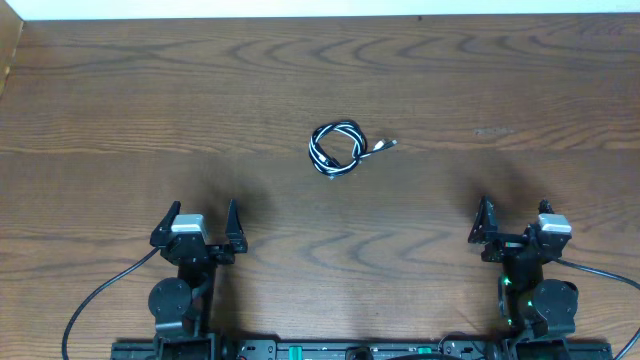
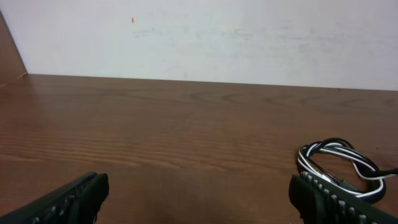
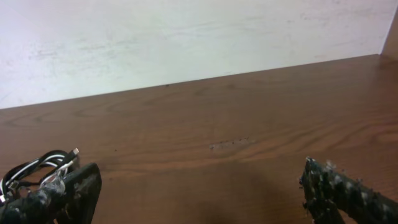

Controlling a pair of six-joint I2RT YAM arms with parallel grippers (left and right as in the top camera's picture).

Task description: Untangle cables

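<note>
Near edge first: the left gripper (image 1: 204, 207) sits well above the table (image 1: 150, 90) with its jaws spread wide and nothing between them. Over on the right, the right gripper (image 1: 515, 212) is the same, jaws fully apart and empty. Both are well apart from the work.

Out toward the middle of the table lie the cables (image 1: 337, 148), thin black and white cords wound together into one small, loose coil lying flat on the wood. A short tail runs off to the right and ends in a small pale plug (image 1: 388, 145).

From the left wrist view, the coil (image 2: 339, 165) shows white and black strands side by side, its near part hidden behind the right-hand finger (image 2: 336, 199). From the right wrist view, the coil (image 3: 37, 168) is cut off at the left edge and partly behind a finger (image 3: 62, 196). How many cords there are, and how they cross, I can't tell. Any marking on the plug is too small to read.

Farthest back is a pale wall (image 2: 217, 37) bearing a tiny red speck (image 2: 132, 20).
</note>
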